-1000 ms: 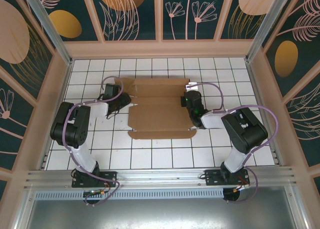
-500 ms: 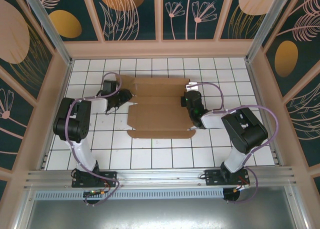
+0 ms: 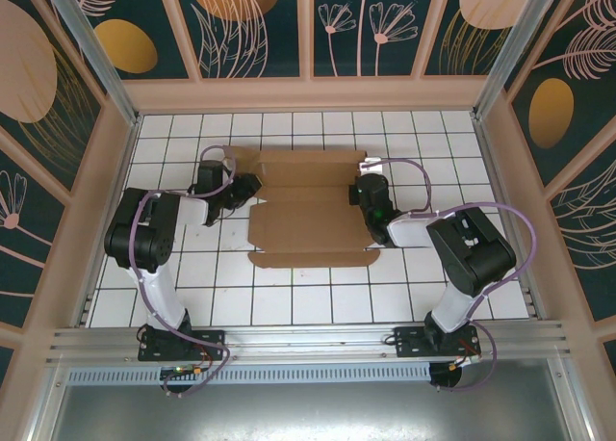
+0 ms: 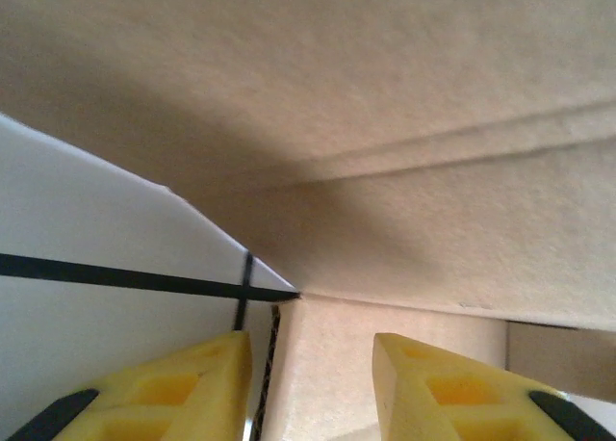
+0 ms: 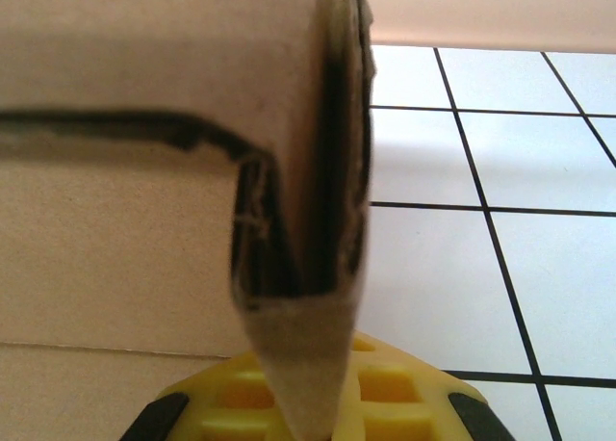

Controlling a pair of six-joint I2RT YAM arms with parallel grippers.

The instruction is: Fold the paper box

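The paper box [image 3: 310,215] is lying partly folded mid-table [image 3: 289,301], probably handling as light, stiff card that bends only at its creases, so the right gripper [image 5: 308,402] is pinching its right-side flap while the left gripper [image 4: 313,354] is by the raised back-left flap, spread.

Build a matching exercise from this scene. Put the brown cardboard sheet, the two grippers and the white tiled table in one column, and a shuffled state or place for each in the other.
Things
1. brown cardboard paper box
2. left gripper with yellow fingers
3. right gripper with yellow fingers
4. white tiled table with black grid lines

States or places
A. shut on a folded-up flap
B. lying under the sheet
C. open at the sheet's left edge
D. partly folded between the two grippers

Pairs: 1-D, 2-C, 3-A, 4-B
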